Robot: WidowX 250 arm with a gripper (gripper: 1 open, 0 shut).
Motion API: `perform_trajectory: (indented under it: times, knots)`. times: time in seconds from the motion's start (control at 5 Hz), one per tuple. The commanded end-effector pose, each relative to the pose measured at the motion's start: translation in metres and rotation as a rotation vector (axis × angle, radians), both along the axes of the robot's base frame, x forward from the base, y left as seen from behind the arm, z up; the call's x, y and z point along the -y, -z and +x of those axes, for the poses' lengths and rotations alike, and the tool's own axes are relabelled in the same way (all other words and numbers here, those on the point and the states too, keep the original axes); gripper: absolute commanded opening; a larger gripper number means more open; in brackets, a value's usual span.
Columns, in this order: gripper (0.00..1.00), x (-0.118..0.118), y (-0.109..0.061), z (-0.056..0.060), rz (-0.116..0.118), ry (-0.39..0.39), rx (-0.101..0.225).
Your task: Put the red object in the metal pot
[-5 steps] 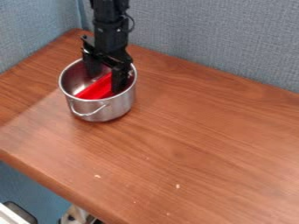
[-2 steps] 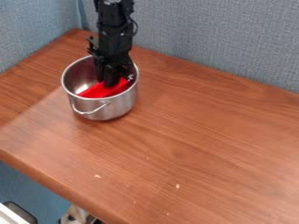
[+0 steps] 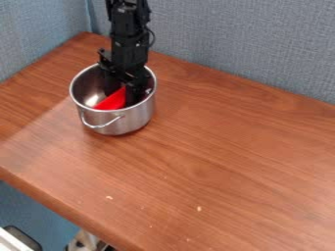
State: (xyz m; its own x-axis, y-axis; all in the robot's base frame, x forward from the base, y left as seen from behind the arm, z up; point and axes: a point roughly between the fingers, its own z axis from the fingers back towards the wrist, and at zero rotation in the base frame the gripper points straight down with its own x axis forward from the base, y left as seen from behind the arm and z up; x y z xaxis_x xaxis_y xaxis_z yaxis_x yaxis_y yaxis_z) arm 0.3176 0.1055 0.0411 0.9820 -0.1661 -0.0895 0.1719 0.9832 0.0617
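Note:
The metal pot stands on the wooden table near its far left corner, with its wire handle hanging down the front. The red object lies inside the pot, near the middle. My black gripper points straight down into the pot's mouth, just above the red object. Its fingers stand apart, and nothing appears to be pinched between them. The fingertips partly hide the upper end of the red object.
The wooden table stretches to the right and towards the front. A blue-grey fabric wall runs close behind the pot, and the table's left edge is near the pot.
The jaws closed in over the red object and then spread again. The red object still lies in about the same place in the pot. The arm moved slightly to the right.

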Motion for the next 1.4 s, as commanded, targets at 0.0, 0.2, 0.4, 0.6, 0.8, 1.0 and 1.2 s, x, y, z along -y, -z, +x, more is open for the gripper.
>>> perform_trajectory:
  times: [0.0, 0.2, 0.4, 0.6, 0.8, 1.0, 1.2]
  knots:
    - [0.00, -0.011, -0.007, 0.008, 0.012, 0.084, 0.053]
    - [0.00, -0.017, 0.003, 0.009, 0.007, 0.176, 0.054]
    - [0.00, -0.004, 0.004, 0.007, 0.004, 0.146, 0.052]
    - [0.00, 0.008, 0.006, 0.006, 0.000, 0.115, 0.049]
    - [0.00, 0.020, 0.007, 0.005, -0.003, 0.084, 0.048]
    - [0.00, 0.018, 0.010, 0.001, -0.010, 0.069, 0.051]
    - [0.00, 0.015, 0.014, -0.003, -0.013, 0.055, 0.054]
